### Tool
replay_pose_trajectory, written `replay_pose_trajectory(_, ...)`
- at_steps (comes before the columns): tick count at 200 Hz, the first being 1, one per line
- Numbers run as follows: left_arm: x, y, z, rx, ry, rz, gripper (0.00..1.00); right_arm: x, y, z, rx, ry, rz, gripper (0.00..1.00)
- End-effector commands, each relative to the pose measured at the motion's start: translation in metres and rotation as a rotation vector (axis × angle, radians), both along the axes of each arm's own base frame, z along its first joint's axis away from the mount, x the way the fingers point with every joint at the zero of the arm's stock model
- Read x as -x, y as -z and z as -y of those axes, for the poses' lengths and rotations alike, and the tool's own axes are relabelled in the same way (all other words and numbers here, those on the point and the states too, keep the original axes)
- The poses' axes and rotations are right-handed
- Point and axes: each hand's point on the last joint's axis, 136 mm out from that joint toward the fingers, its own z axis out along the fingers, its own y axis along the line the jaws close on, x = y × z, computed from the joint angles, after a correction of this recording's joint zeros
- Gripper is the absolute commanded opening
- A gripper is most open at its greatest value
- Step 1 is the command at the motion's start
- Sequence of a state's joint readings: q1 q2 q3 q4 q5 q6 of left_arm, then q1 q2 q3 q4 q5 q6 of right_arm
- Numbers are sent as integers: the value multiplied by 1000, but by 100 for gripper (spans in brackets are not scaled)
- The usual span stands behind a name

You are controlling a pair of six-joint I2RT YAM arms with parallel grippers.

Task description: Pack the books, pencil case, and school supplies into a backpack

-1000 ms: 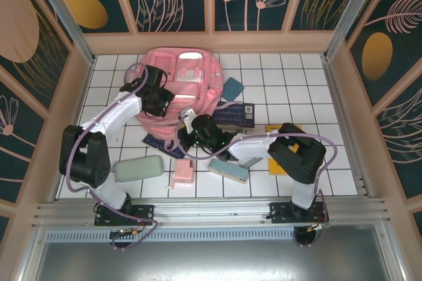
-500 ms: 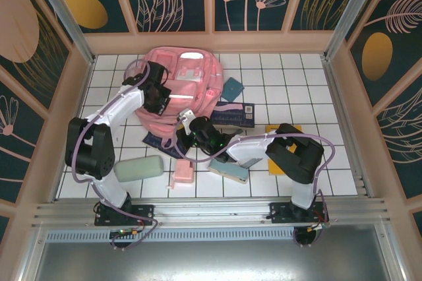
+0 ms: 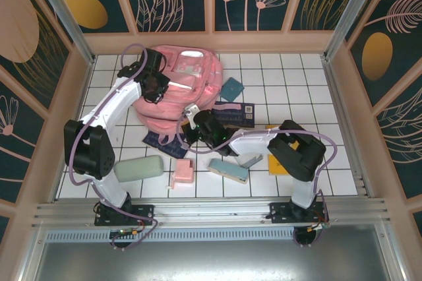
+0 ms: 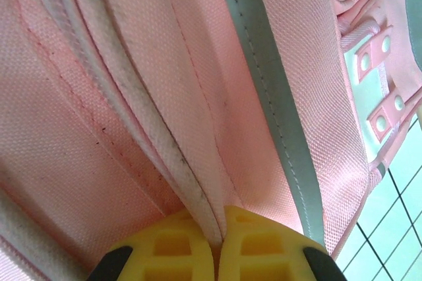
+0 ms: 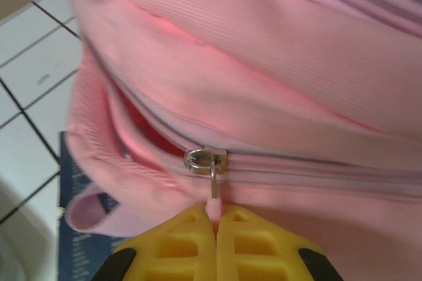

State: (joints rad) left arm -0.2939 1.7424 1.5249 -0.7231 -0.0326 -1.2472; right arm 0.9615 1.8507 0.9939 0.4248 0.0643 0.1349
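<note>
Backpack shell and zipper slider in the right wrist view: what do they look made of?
The backpack looks like woven synthetic fabric, matte, with ribbed weave and stitched seams. The zipper slider looks metal: silvery and glossy. The pull tab pinched by the right gripper is pink, probably soft plastic or fabric.

Your pink backpack (image 3: 188, 86) lay at the table's back-centre, zip slider (image 5: 206, 159) partway along, the opening showing red inside. Teal book (image 3: 232, 88) sat just right of it. One navy book (image 3: 234, 115) was at its front-right, a second navy book (image 3: 158, 141) at its near edge. Pencil case (image 3: 138, 168), pink block (image 3: 181, 174) and light-blue slab (image 3: 229, 169) lay along the near side, unpacked.
</note>
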Motion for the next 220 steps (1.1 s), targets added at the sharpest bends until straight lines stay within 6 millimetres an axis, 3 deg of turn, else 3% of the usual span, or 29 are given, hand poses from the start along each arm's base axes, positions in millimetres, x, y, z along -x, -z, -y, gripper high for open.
replay_pose_trajectory(1,-14,-30,-21,-64,-9,90,0,-15,-4,25,37,42,-6,0)
replay_pose_trajectory(9,-12,-44,-24,-57,-12,123,0,-19,-4,31,40,51,-13,0)
replay_pose_trajectory(67,-16,-73,-22,9,15,194,0,-60,5,72,65,145,-49,0)
replay_pose_trajectory(133,-14,-98,-20,56,32,249,0,-139,14,111,89,304,-95,0)
replay_pose_trajectory(164,-11,-100,-23,75,18,251,0,-168,19,119,73,328,-135,3)
replay_pose_trajectory(198,-11,-104,-18,129,8,277,0,-179,16,112,60,329,-135,10)
replay_pose_trajectory(220,-15,-108,-4,223,36,329,0,-187,8,104,19,330,-124,14)
